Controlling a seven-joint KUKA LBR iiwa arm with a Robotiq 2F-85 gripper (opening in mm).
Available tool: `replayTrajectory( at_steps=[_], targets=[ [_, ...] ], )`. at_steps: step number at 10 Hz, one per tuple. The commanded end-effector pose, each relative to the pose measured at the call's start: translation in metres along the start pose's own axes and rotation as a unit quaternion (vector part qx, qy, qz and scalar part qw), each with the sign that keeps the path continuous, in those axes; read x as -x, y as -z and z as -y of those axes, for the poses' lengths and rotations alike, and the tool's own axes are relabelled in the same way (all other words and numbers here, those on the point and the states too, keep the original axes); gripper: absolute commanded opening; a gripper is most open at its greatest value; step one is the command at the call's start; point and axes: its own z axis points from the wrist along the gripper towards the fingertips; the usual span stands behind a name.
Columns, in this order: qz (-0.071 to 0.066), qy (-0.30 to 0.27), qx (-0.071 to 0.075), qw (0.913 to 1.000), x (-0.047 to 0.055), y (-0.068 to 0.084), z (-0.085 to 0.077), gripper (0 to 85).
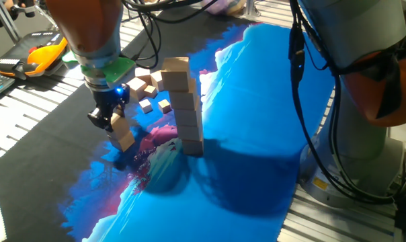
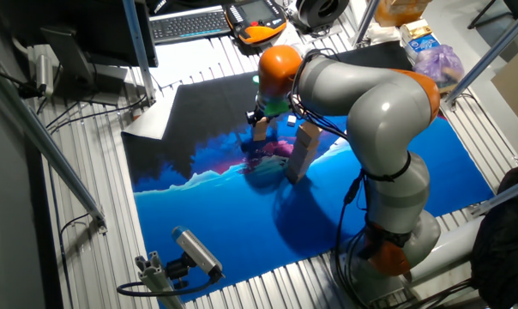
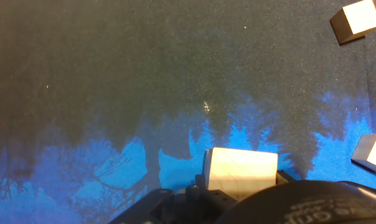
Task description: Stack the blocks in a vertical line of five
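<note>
A blue-and-black mat (image 1: 257,134) covered the table; beside the block stack (image 1: 186,107), the gripper (image 1: 109,121) clamped a wooden block (image 3: 241,171).

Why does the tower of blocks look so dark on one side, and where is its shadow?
In one fixed view, the stack's right edge is in shade, and its dark shadow spreads over the blue mat. In the hand view, the held block glares pale, while the dark parts beneath it look blurry.
</note>
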Motion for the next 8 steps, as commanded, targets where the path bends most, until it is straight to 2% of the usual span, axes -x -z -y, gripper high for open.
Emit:
replayTrajectory(
  at_steps=[1, 3, 5, 7, 8],
  targets=[
    [0.000, 0.000, -0.001, 1.0000, 0.0001, -0.0002, 0.0001, 0.0],
    [-0.001, -0.006, -0.003, 1.0000, -0.0001, -0.0005, -0.0001, 0.0],
    [-0.001, -0.013, -0.014, 0.9998, -0.0012, -0.0009, -0.0010, 0.0],
    [0.000, -0.016, -0.013, 0.9998, -0.0020, -0.0012, -0.0016, 0.0],
    [0.000, -0.018, -0.014, 0.9997, -0.0022, -0.0013, -0.0018, 17.0]
  ],
)
